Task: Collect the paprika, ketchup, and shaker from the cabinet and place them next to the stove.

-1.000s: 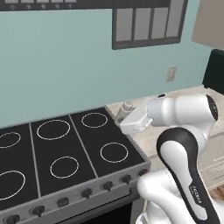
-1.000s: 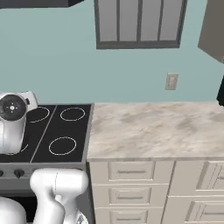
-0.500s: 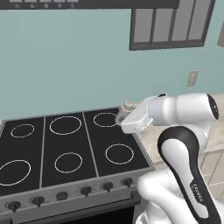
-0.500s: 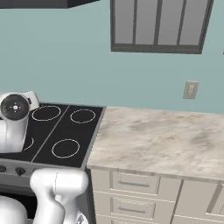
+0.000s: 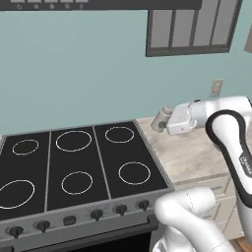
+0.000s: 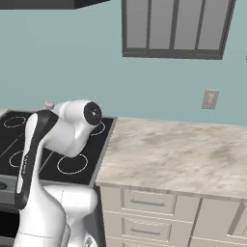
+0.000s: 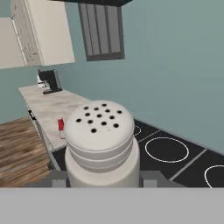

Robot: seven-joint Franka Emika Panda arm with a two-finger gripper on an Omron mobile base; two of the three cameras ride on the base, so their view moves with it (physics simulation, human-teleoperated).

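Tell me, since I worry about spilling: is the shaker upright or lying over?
Upright, leaning a little. In the left base view the shaker is roughly upright in the gripper, above the counter beside the stove.
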